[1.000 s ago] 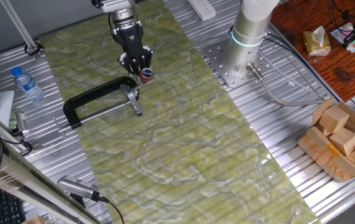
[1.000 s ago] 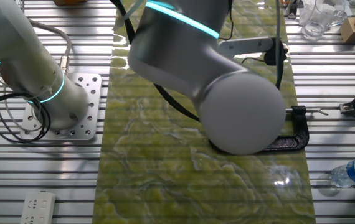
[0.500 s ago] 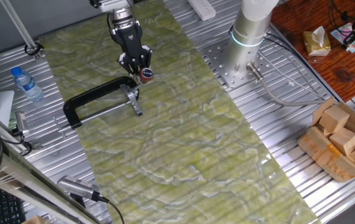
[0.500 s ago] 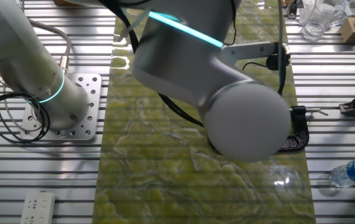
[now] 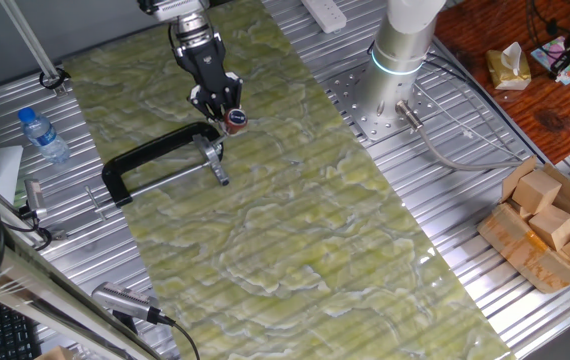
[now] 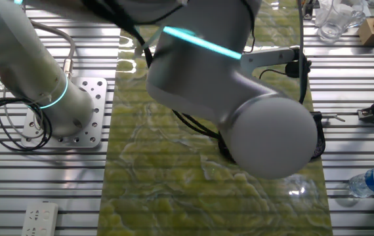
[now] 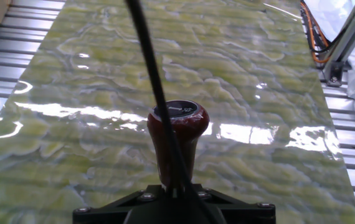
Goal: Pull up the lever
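The lever's red-brown knob [image 5: 235,119] stands just past my gripper [image 5: 225,106], at the screw end of a black C-shaped clamp [image 5: 150,152] that lies on the green mat. In the hand view the knob [image 7: 177,130] rises dead centre, its neck running down into my gripper [image 7: 172,190], which looks shut on the lever below the knob. In one fixed view the thin silver rod shows beside the fingers. In the other fixed view my arm covers the lever, and only a bit of the clamp frame [image 6: 319,134] shows.
A water bottle [image 5: 43,135] lies left of the clamp, off the green marbled mat [image 5: 295,210]. The arm's base [image 5: 405,45] stands at the back right. A cardboard box of wooden blocks [image 5: 550,225] is at the far right. A thin black cable [image 7: 149,68] crosses the hand view.
My arm has swung slightly, the hand staying where it was. In the other fixed view the elbow moved right and covers more of the clamp. The knob has hardly moved.
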Robot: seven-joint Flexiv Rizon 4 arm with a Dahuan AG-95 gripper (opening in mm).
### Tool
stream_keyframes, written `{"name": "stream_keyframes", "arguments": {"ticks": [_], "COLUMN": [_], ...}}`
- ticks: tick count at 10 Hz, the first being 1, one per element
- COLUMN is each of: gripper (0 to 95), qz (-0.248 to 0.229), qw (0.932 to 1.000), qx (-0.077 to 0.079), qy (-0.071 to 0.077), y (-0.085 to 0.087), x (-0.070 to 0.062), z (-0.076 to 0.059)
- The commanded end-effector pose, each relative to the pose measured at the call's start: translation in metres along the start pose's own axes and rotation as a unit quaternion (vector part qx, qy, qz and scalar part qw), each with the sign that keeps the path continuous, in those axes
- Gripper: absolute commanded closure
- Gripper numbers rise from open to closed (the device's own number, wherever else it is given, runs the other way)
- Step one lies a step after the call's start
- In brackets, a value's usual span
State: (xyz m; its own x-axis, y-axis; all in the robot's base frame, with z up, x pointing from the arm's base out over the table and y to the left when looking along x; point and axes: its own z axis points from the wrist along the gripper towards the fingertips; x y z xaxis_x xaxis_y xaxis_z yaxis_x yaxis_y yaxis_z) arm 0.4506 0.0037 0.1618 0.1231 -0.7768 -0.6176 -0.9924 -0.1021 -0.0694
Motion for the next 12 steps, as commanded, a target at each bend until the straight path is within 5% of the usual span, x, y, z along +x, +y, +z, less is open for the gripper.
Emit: {"name": "stream_keyframes", "arguments": {"ticks": [1,7,8,10,11,12], "gripper": [95.0,95.0,95.0,95.0,95.0,95.0], "qz": [0.001,0.003,0.003,0.001,0.013,0.018], "qw": [1.0000,1.0000,1.0000,0.9998,0.9981,0.9963], "qx": [0.000,0.000,-0.002,-0.004,-0.007,-0.011], "qy": [-0.006,-0.007,0.009,0.017,0.060,0.084], "y": [0.0024,0.0031,0.0030,0.0028,0.0024,0.0010], "x": [-0.0014,0.0009,0.0010,0.0022,0.0038,0.0033], "z": [-0.0199,-0.0212,-0.0210,-0.0197,-0.0177,-0.0142]}}
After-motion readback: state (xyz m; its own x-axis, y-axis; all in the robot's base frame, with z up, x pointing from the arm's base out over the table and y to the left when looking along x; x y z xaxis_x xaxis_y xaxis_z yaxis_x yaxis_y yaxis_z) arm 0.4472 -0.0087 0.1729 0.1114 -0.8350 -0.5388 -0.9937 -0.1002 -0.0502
